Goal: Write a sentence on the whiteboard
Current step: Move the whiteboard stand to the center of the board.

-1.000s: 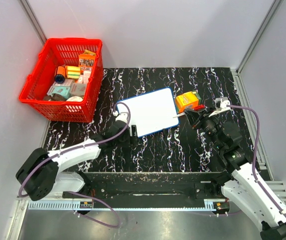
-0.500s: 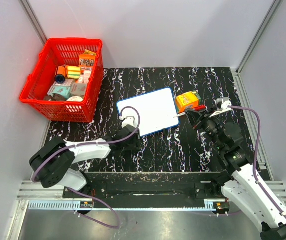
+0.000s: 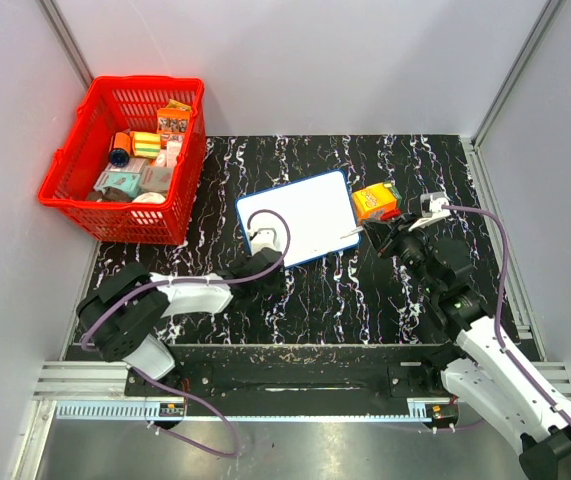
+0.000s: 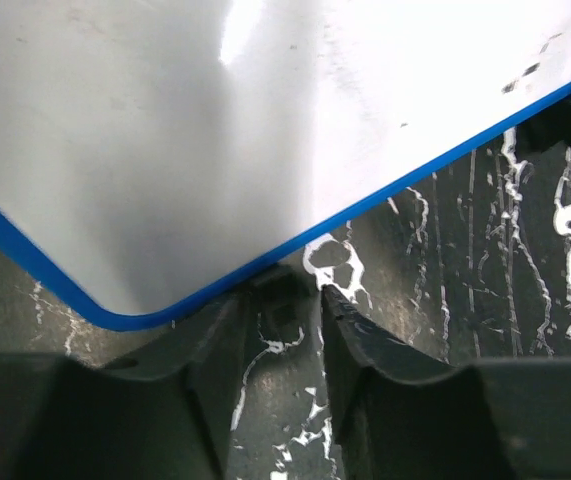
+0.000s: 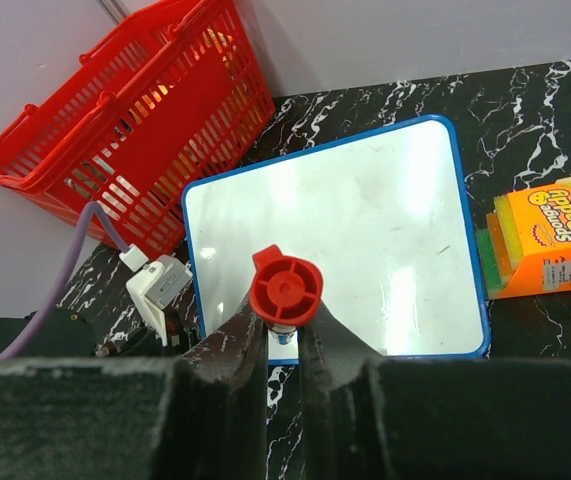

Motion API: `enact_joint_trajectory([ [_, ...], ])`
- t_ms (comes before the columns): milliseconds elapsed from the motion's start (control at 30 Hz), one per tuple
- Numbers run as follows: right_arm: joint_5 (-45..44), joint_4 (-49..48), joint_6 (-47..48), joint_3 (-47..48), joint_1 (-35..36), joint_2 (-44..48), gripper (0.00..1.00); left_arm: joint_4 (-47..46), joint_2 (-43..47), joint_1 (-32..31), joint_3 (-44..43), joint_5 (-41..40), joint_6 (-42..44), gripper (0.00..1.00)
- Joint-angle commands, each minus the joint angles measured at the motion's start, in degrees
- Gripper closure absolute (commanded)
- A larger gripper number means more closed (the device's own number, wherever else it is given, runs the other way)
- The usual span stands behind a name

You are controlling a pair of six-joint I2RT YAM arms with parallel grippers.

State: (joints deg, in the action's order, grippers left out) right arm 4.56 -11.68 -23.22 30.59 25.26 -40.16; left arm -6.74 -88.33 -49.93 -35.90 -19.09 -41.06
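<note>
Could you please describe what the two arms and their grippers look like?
Both the left arm and right arm have white shells with black joints. A purple cable runs along each to a small white box at the wrist. The left gripper and right gripper have dark, chunky fingers.

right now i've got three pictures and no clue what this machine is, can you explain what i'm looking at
Two robot arms are bolted at the near edge of a black marbled table. One picture looks down from above; the other two come from a camera on each wrist. On the table lie a whiteboard and an orange box beside it; a red basket of small packages stands far left. The right hand grips a red-ended marker at the board's edge. The left hand sits part open at the board's near corner. The board looks blank.
</note>
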Motion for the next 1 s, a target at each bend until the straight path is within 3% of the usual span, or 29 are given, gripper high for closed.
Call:
enact_joint_trajectory([
  [0, 1.5, -4.3, -0.4, 0.3, 0.3, -0.4, 1.00, 0.9, -3.7, -0.2, -0.4, 0.5, -0.6, 0.64],
  [167, 1.9, -5.2, -0.7, -0.1, 0.4, -0.9, 1.00, 1.1, -3.8, -0.3, -0.7, 1.3, -0.2, 0.83],
  [333, 2.0, -5.6, -0.6, -0.2, 0.4, -0.9, 1.00, 2.6, -3.2, -1.3, -0.5, 1.8, -0.2, 0.91],
  [967, 2.3, -6.3, -1.1, -1.1, 0.3, -1.1, 1.00, 6.6, -3.0, -8.7, -2.1, 1.5, -3.1, 0.96],
])
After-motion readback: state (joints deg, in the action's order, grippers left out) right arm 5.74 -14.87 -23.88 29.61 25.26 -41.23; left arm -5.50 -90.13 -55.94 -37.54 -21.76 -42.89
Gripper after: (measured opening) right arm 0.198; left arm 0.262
